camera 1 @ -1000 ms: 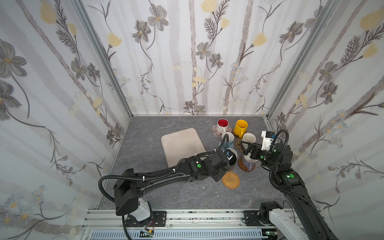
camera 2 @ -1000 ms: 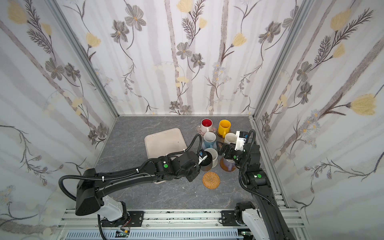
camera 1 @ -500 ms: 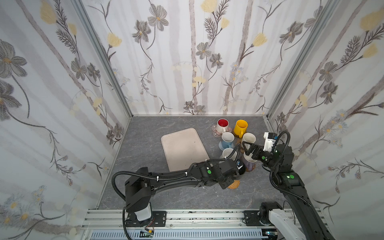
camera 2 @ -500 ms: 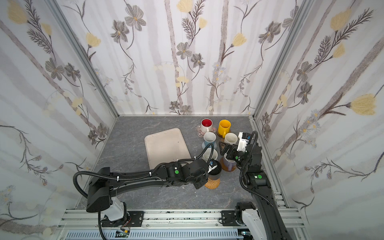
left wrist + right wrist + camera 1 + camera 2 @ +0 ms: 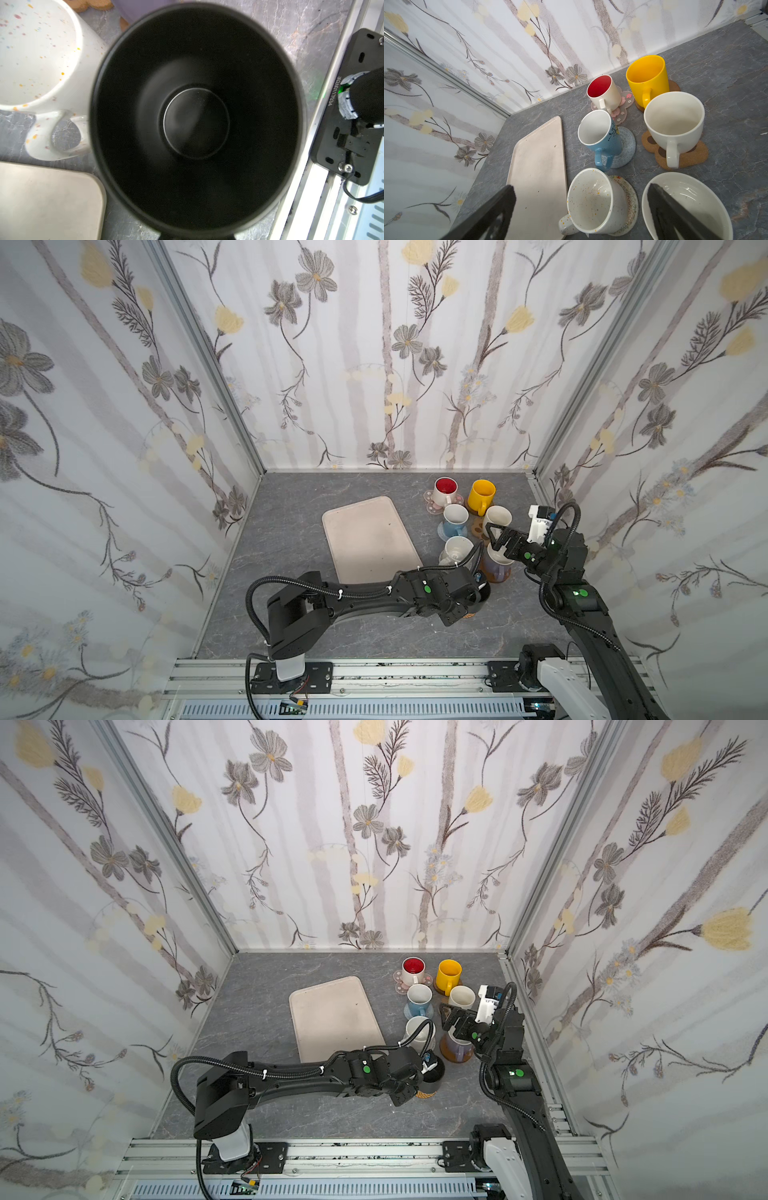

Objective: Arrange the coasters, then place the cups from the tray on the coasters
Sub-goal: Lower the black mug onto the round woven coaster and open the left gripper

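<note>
My left gripper (image 5: 428,1067) is shut on the black cup (image 5: 433,1078), whose dark inside (image 5: 195,122) fills the left wrist view. The cup sits over the tan rattan coaster (image 5: 424,1095); I cannot tell whether they touch. Six cups stand on coasters at the right: red-inside (image 5: 444,489), yellow (image 5: 481,495), pale blue (image 5: 454,519), cream (image 5: 496,519), speckled (image 5: 456,549) and lavender (image 5: 496,568). My right gripper (image 5: 498,539) hangs open above the lavender cup (image 5: 691,199). The beige tray (image 5: 370,543) has nothing on it.
The right wall and its metal frame (image 5: 540,489) run to the right of the cups. The front rail (image 5: 324,187) lies just beyond the black cup. The paw coaster (image 5: 695,155) shows under the cream cup. Bare grey tabletop (image 5: 291,510) lies left of the tray.
My left arm carried the black cup from beside the speckled cup toward the front and down over the rattan coaster, now mostly covered. The right gripper stayed open and barely moved.
</note>
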Robot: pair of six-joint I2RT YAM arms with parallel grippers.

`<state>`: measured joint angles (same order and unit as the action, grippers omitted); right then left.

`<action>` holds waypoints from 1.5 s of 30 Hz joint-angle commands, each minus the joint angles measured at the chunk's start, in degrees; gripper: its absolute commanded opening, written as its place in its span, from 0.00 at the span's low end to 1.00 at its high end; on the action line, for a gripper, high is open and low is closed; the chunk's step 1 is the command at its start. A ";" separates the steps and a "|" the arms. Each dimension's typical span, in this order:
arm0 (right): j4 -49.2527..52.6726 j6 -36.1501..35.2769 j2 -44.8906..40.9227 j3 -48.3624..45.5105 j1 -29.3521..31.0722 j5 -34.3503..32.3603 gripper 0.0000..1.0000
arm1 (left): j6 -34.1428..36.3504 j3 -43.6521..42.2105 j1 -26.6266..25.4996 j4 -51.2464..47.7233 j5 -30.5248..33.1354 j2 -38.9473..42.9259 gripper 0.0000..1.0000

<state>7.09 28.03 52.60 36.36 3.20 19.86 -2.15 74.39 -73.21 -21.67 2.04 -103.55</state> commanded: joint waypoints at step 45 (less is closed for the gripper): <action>-3.58 -0.35 -0.28 -0.77 -0.04 1.21 1.00 | -0.92 -2.12 3.47 7.70 -0.42 -2.13 0.53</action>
<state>6.61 27.99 52.58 35.51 3.18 20.67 -2.98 71.88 -69.91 -15.22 0.19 -106.63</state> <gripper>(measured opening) 0.996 0.521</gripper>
